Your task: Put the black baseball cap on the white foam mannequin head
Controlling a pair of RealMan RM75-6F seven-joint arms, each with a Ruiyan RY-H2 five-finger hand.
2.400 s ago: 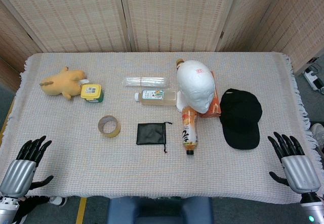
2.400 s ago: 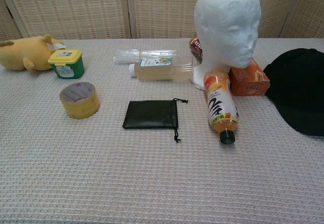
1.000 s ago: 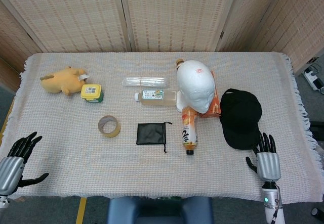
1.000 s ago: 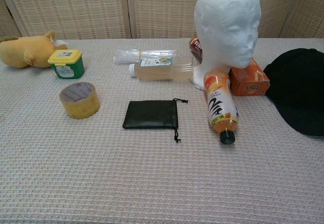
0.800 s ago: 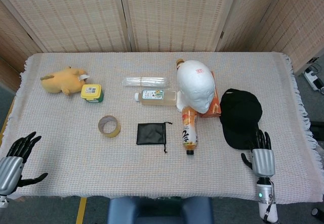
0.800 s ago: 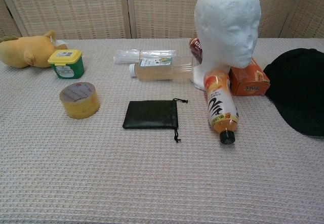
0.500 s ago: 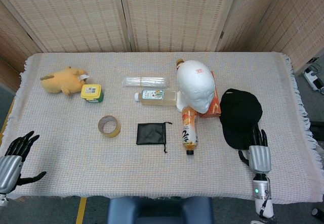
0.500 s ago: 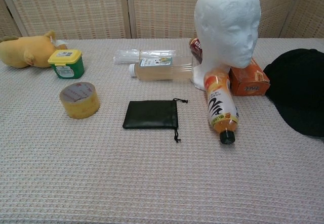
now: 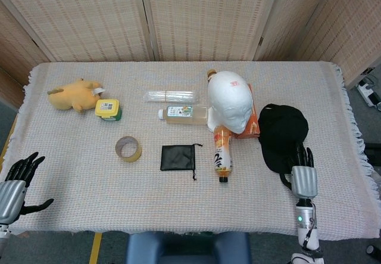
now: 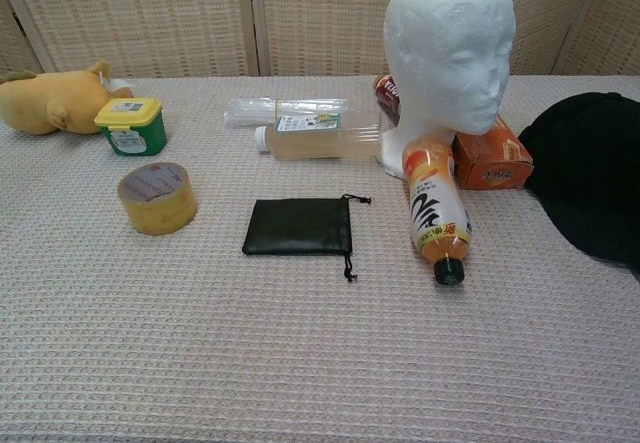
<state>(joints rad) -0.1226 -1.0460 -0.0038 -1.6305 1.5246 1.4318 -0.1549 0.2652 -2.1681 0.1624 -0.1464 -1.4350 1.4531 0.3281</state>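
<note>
From the head view, the right robot hand (image 9: 302,177) now sits at the near edge of the black baseball cap (image 9: 282,136), its dark fingers (image 9: 300,156) reaching onto the brim. Earlier it hung well off to the right of the cap at the desk (image 9: 77,174) edge with fingers spread. Whether the fingers have closed on the brim cannot be told from here. The cap lies just right of the white foam mannequin head (image 9: 230,101), and its near edge looks slightly pulled in compared with before. The left robot hand (image 9: 14,183) hangs far left of the mannequin head, beyond the desk's front corner, fingers apart and holding nothing; it has shifted a little up and to the left in the picture. The yellow plush toy (image 9: 72,94), also far left of the mannequin head, has turned slightly since the earliest frame.

In the chest view, the mannequin head (image 10: 449,53) stands upright. The cap (image 10: 588,178) lies to its right, cut off by the picture's edge, and its outline has shifted slightly. An orange drink bottle (image 10: 435,208) lies on its side right in front of the mannequin head, unmoved. Neither robot hand shows here.
</note>
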